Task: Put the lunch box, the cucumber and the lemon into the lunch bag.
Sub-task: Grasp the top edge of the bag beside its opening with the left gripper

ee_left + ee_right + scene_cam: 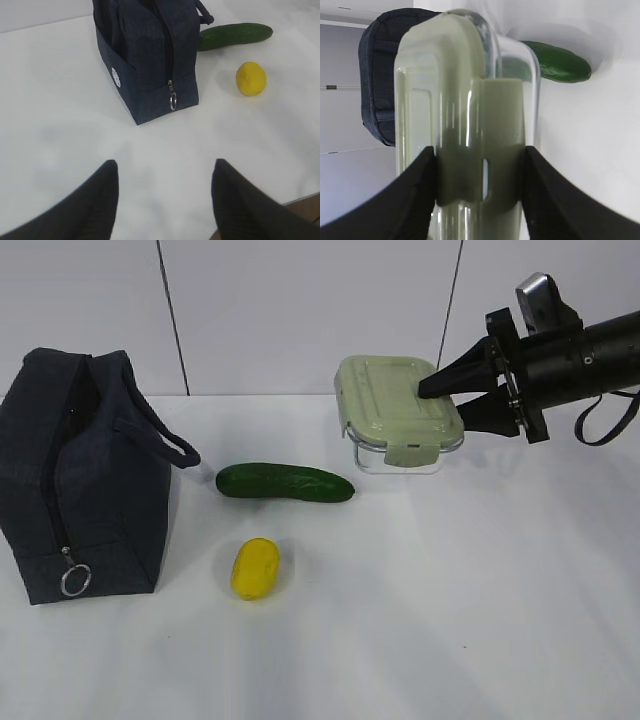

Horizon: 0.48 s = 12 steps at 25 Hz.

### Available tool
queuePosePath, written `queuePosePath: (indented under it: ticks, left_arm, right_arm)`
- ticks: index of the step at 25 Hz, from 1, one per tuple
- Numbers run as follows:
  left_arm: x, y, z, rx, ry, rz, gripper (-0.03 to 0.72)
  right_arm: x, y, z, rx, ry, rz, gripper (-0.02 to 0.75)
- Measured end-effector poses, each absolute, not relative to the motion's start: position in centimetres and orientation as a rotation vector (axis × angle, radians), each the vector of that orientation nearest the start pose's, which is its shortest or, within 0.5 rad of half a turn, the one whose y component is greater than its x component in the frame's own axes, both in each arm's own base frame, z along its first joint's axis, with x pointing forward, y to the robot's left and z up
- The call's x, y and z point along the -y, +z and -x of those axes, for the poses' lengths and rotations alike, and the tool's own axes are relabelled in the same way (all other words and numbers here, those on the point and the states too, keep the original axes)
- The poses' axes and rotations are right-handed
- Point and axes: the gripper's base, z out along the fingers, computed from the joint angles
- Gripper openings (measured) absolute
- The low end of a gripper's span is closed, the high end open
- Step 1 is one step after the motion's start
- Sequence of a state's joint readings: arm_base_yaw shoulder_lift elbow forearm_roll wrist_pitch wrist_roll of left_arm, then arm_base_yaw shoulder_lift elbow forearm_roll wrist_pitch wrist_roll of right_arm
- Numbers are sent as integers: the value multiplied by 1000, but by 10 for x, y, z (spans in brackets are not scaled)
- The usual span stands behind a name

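Note:
The lunch box, clear glass under a sage-green lid, is at the back right of the table. My right gripper is shut on its right end, one finger on the lid and one beneath. In the right wrist view the lunch box fills the gap between the fingers of the right gripper. The cucumber lies mid-table, with the lemon in front of it. The navy lunch bag stands at the left. My left gripper hangs open over bare table, short of the lunch bag.
The bag's ring pull hangs at the lower end of the zipper, and a loop handle sticks out toward the cucumber. A white wall runs behind the table. The table's edge shows at the left wrist view's lower right.

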<state>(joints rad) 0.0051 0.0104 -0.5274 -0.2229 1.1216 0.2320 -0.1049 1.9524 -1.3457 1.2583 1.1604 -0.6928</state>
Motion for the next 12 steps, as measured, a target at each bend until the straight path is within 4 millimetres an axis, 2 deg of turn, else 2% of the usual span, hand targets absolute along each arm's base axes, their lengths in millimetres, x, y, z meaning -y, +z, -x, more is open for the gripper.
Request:
queuePosePath:
  ticks: [5,10,12]
  left_arm:
    - [19,283,10,-2037,-129,-250,431]
    - [19,311,9,-1861,-202,-134,432]
    - [21,317,1,-1857,-275,-75,432]
  right_arm:
    - [-38,225,-394,-2421,1431,-55,380]
    - [-38,225,-395,-2420,1433,-56,380]
    - [-38,226,-394,-2419,1432,-55,380]
